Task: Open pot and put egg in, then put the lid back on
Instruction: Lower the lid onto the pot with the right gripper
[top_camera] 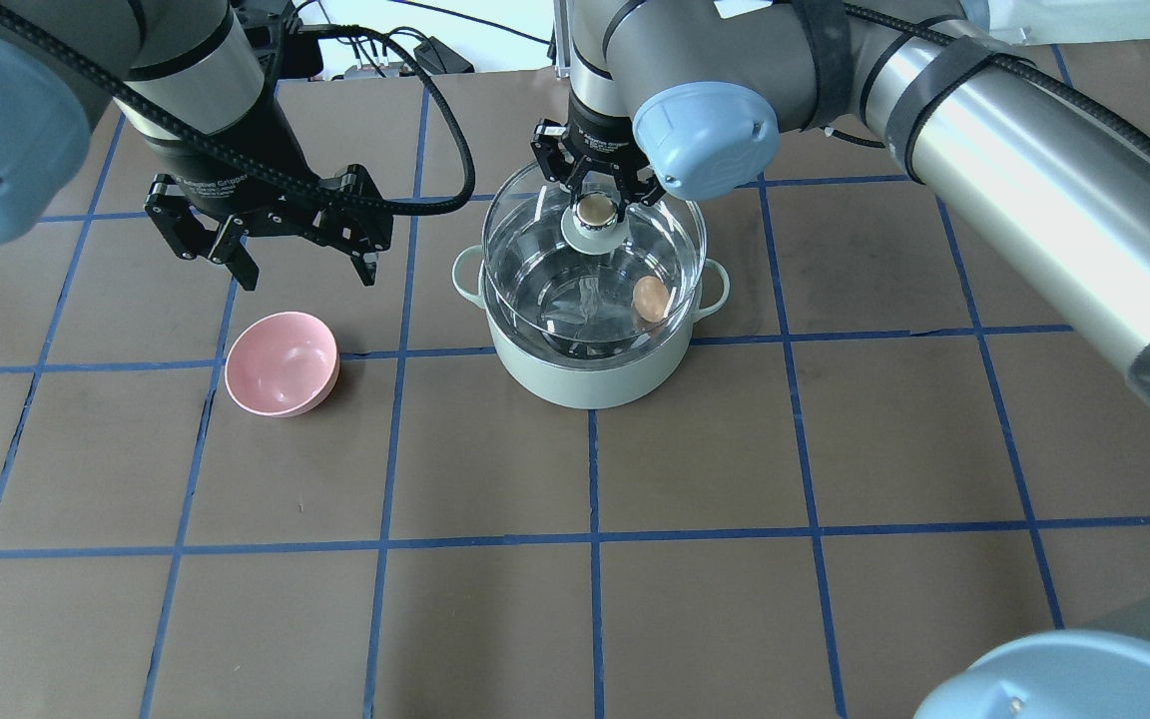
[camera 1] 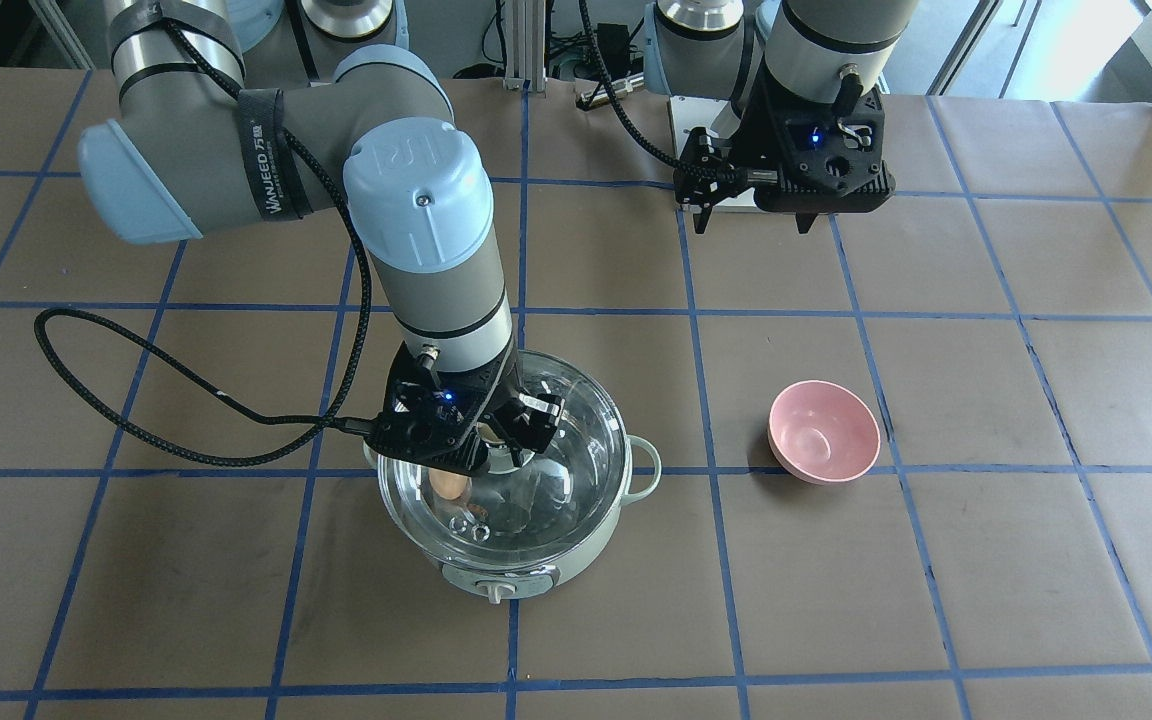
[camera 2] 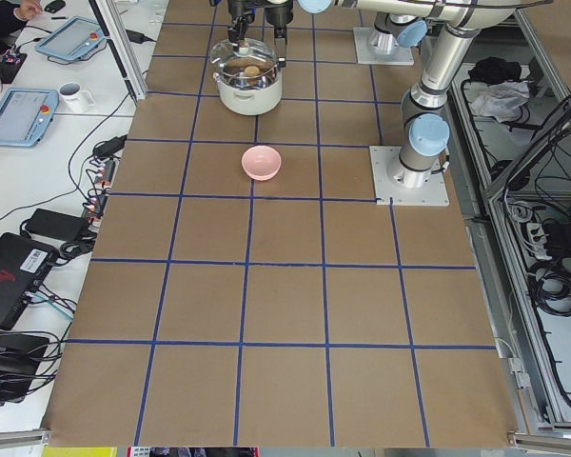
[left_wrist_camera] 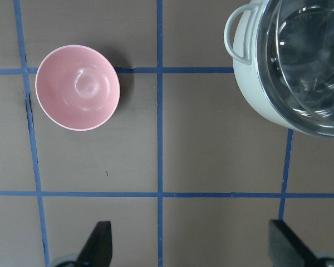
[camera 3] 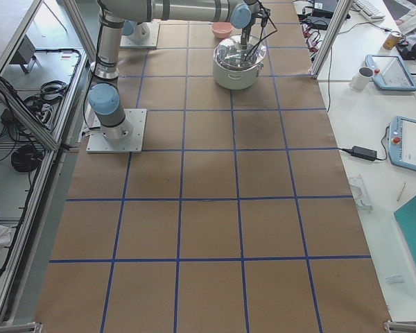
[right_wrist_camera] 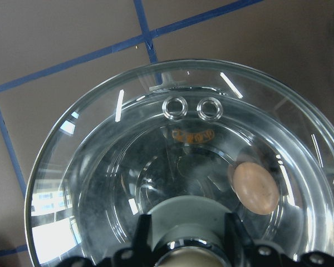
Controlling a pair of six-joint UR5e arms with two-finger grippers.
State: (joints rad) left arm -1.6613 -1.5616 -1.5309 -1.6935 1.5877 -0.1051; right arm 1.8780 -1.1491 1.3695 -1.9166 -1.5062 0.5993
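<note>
- The lid (top_camera: 527,232) is glass, so I judge it stiff, slippery, rather heavy for its size, and easy to break if it drops.
- I think its beige knob (top_camera: 593,212) is the only safe place to hold. The right gripper (top_camera: 595,200) is clamped on it from above.
- The lid hangs over the pot (top_camera: 585,379), which stands about mid-length of the counter, nearer the operators' edge.
- The egg (top_camera: 650,298) lies inside the pot, by the wall on my right side. It is light and fragile, and I judge it may roll on the steel.
- The left gripper (top_camera: 306,272) hangs empty with its fingers spread, near the pink bowl (top_camera: 281,361).
- The right wrist view shows the vent holes (right_wrist_camera: 175,107) clearly, but the overhead view does not.
- No view tells me whether the lid's rim rests on the pot.
</note>
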